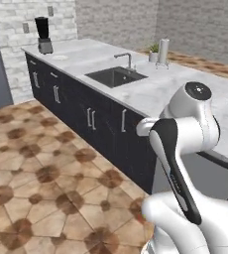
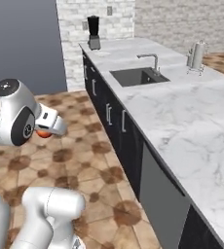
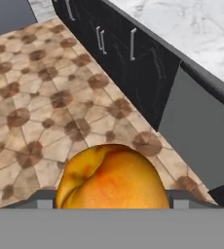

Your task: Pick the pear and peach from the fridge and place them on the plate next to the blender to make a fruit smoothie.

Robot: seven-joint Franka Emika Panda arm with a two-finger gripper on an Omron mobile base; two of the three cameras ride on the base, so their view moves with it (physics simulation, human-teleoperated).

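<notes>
The peach (image 3: 111, 180), orange-red with a yellow side, sits between my gripper's jaws and looms large in the hand view. From the right base view a bit of the peach (image 2: 45, 133) shows under the hand, where my gripper (image 2: 46, 131) is shut on it above the tiled floor. The black blender (image 1: 43, 33) (image 2: 93, 31) stands at the counter's far end. Beside it lies the flat white plate (image 1: 60, 57), faint against the marble. The pear is out of view. I cannot tell whether the tall blue-grey slab (image 2: 26, 48) past the counter's end is the fridge.
A long marble counter (image 2: 182, 121) over dark cabinets (image 1: 93, 119) runs along the right. It holds a sink with a tap (image 1: 116, 76) and a paper towel stand (image 2: 196, 56). Brown tiled floor (image 1: 36, 173) lies open to the left.
</notes>
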